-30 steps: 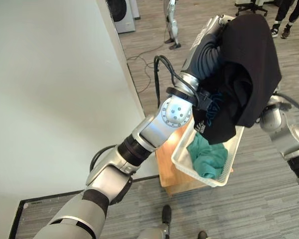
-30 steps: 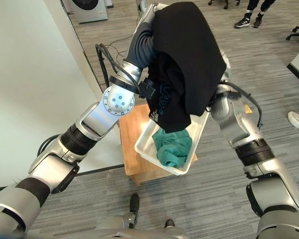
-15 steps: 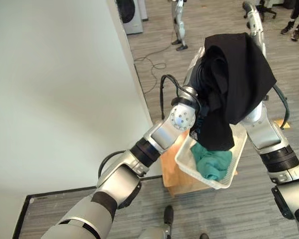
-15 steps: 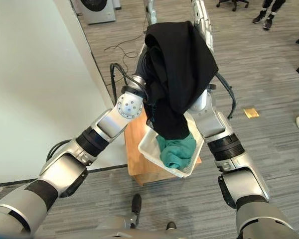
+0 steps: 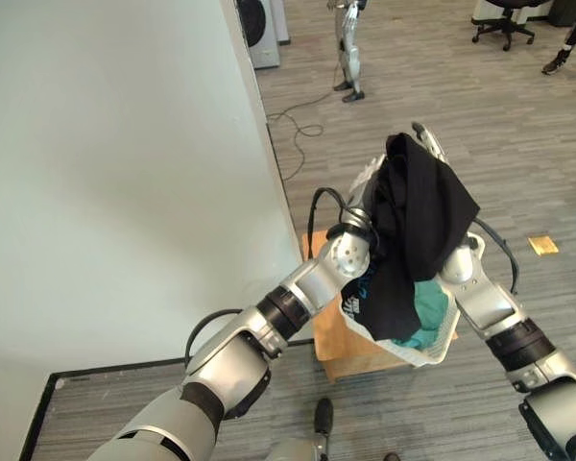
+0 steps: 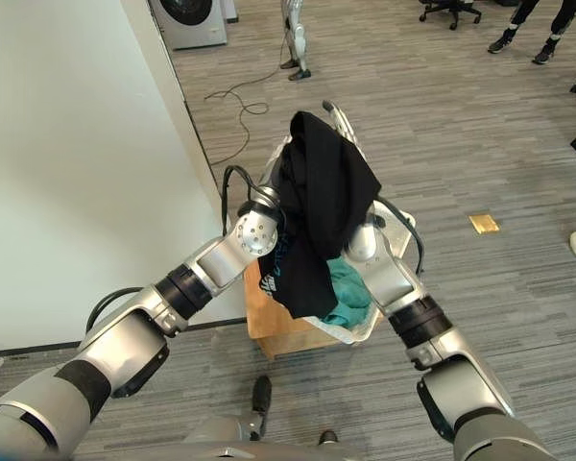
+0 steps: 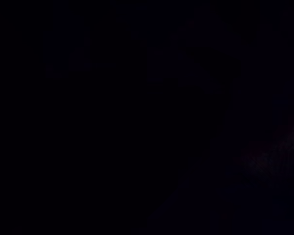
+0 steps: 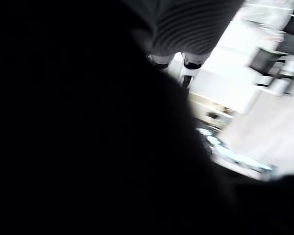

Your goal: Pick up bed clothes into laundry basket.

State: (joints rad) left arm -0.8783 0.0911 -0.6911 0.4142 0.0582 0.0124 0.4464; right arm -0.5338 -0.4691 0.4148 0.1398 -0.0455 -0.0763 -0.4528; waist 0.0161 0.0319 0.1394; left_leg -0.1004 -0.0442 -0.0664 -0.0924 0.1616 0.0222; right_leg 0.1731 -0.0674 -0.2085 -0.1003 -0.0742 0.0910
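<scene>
Wood stand (image 5: 341, 346) w/ basket (image 5: 432, 351), blk garment (image 5: 418, 216) draped.

A low light-brown wooden stand (image 5: 344, 348) sits below the raised hands. A grey front-loading washing machine (image 6: 185, 18) and a black wheeled office chair (image 5: 504, 19) stand well beyond them. A small yellow scrap (image 6: 483, 223) lies on the grey plank floor (image 6: 518, 134) off to their right.
</scene>
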